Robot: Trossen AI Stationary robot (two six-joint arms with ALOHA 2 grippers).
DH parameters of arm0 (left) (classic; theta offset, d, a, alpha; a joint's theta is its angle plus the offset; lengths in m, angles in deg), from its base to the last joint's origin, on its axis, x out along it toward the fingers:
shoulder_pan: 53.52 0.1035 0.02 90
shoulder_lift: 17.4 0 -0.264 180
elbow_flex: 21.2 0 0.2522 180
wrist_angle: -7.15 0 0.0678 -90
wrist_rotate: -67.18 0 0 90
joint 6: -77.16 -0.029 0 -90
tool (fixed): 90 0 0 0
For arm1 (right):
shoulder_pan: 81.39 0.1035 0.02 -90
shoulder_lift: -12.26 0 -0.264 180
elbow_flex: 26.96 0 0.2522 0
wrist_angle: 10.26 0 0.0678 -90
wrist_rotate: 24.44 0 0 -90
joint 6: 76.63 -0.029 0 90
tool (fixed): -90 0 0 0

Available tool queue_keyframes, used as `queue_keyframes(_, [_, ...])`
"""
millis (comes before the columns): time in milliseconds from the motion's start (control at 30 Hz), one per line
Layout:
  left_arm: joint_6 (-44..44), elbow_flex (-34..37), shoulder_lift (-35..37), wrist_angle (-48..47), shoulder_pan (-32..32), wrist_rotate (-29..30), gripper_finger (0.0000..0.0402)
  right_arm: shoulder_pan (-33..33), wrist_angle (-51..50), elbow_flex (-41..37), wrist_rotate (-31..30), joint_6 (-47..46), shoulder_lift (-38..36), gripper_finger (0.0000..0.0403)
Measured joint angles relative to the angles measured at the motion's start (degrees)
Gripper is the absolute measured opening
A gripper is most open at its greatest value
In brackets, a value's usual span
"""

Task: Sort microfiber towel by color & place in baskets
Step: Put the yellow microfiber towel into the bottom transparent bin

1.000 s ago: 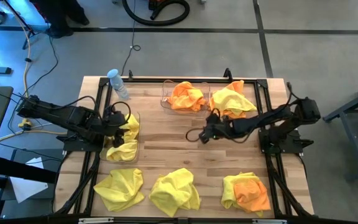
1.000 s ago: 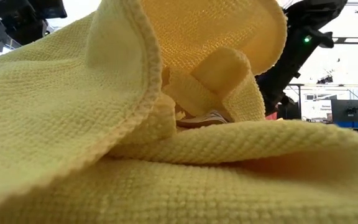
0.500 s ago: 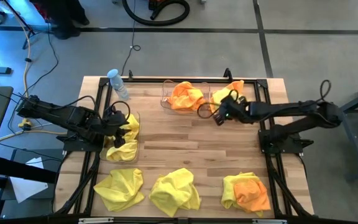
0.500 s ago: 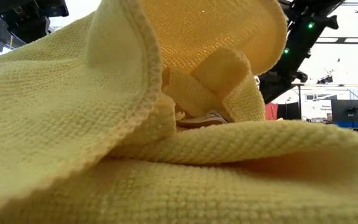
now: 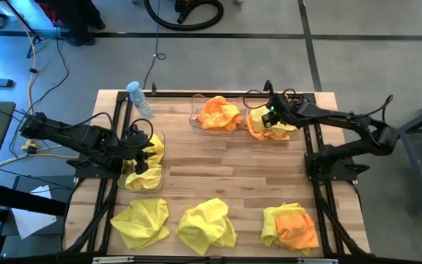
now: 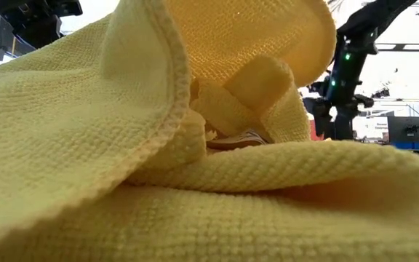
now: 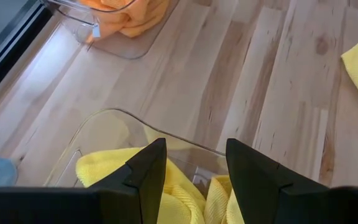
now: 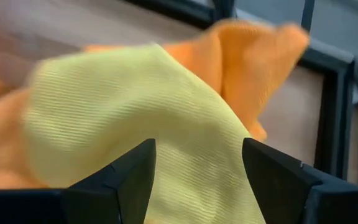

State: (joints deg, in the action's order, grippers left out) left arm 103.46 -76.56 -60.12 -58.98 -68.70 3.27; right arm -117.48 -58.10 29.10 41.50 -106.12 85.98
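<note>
Hovering my right hand [image 5: 269,117], fingers apart and holding nothing, over the yellow-and-orange towel heap [image 5: 272,122] at the desk's [image 5: 218,172] far edge. Next I pinch one colour. Left hand [image 5: 142,150], half-spread, waits over the yellow basket [image 5: 146,163].

Robot lab: framed wooden table [image 5: 218,165], floor cables [image 5: 156,55], equipment racks [image 6: 406,127]

A yellow towel [image 6: 122,145] fills nearly the whole low view, hiding the table behind it. In the high view's centre left, the left gripper [image 5: 141,155] covers part of the basket [image 5: 157,176] contents.
</note>
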Motion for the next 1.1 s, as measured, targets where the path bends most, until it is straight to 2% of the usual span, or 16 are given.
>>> queue_keyframes(167, [1.08,0.02,-0.02,-0.02,0.0,0.02,0.0156,-5.21,-0.47,0.0,3.71,1.1,4.41,0.0236])
queue_keyframes(333, [1.75,0.04,0.0,0.04,-0.01,0.04,0.0156,-6.37,-0.97,0.0,5.67,2.69,9.65,0.0227])
queue_keyframes(400, [2.12,0.04,0.0,0.04,-0.02,0.04,0.0156,-5.87,-1.31,0.0,5.07,3.04,10.77,0.0203])
queue_keyframes(500, [2.12,0.04,0.0,0.05,-0.02,0.07,0.0156,-5.04,-3.06,0.0,3.22,2.81,10.02,0.0135])
queue_keyframes(600, [2.09,0.04,0.0,0.05,-0.02,0.07,0.0156,-4.34,-5.27,0.0,1.68,2.56,6.89,0.0042])
queue_keyframes(667, [2.05,0.04,0.0,0.05,-0.02,0.46,0.0156,-3.96,-6.55,0.0,1.2,2.56,3.84,0.0013])
queue_keyframes(800, [2.0,0.04,0.0,0.31,-0.02,2.85,0.0156,-2.36,-9.38,0.0,0.22,0.12,-4.36,0.0025])
queue_keyframes(933, [1.92,0.04,0.0,2.93,-0.02,4.54,0.0156,0.94,-11.97,0.0,-0.38,-1.45,-13.44,0.0005])
queue_keyframes(1100, [-4.25,0.04,-0.16,8.43,-0.02,5.09,0.0156,8.54,-18.31,2.12,-7.41,-5.32,-23.1,0.0003])
